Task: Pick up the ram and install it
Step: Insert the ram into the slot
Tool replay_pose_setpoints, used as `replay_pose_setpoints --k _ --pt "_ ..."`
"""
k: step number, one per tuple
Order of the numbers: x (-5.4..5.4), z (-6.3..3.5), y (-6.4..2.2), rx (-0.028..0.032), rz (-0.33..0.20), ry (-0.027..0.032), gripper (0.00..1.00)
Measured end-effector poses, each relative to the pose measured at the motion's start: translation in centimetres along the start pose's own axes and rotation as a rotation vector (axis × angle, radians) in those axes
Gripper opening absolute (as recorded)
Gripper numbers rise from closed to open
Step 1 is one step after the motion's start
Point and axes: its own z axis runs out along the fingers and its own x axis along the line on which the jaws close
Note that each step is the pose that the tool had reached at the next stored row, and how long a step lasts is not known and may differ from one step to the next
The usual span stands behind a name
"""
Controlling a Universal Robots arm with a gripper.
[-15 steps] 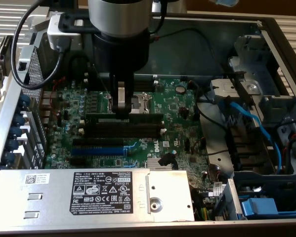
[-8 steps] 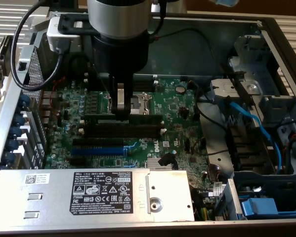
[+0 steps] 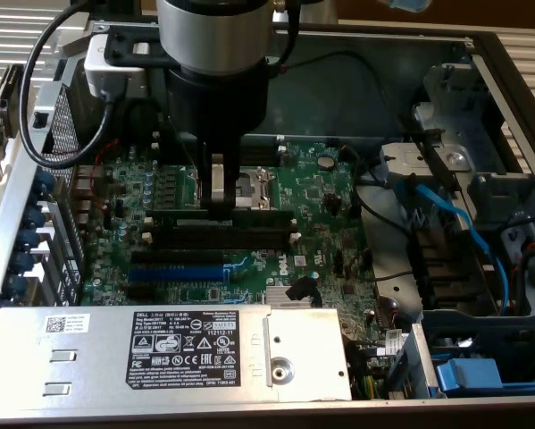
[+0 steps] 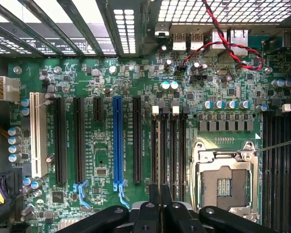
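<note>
ram held at the memory slots

the fingers (image 3: 217,183) are pinching the ram (image 3: 254,213) at its middle, nearly closed, holding it on edge along the black memory slots (image 3: 249,238) beside the processor socket (image 3: 254,186). judgement: the stick is needing level ends and straight downward pressure. the exterior view is showing the stick's length; the wrist view is showing slot alignment and the blue slot (image 4: 117,141).

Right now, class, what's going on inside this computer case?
The robot's gripper reaches down into the open computer case, pinching the ram by its top edge. The ram stands on edge along the black memory slots of the motherboard; whether it is fully seated cannot be told.
</note>
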Motion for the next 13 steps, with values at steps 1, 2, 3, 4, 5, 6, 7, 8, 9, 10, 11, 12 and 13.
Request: replay_pose_setpoints --k 1,2,3,4,5,6,7,8,9,10,11,12,13 --pt "0.00 0.05 0.00 0.0000 0.000 0.0002 0.12" --pt "0.01 0.07 0.00 -0.0001 0.000 0.0004 0.12" --pt "0.01 0.09 0.00 -0.0002 0.000 0.0006 0.12" --pt "0.01 0.10 0.00 -0.0001 0.000 0.0005 0.12" --pt "0.01 0.11 0.00 -0.0001 0.000 0.0005 0.12" --pt "0.01 0.15 0.01 0.0001 0.000 0.0002 0.12" --pt "0.01 0.18 0.01 0.0001 0.000 0.0002 0.12" --pt "0.01 0.22 0.02 0.0001 0.001 0.0002 0.12" --pt "0.01 0.24 0.02 0.0000 0.001 0.0003 0.12" --pt "0.01 0.27 0.02 -0.0004 0.001 0.0005 0.12" --pt "0.01 0.29 0.02 -0.0008 0.001 0.0006 0.12" --pt "0.01 0.30 0.03 -0.0009 0.001 0.0006 0.12" --pt "0.02 0.32 0.03 -0.0009 0.001 0.0005 0.12"
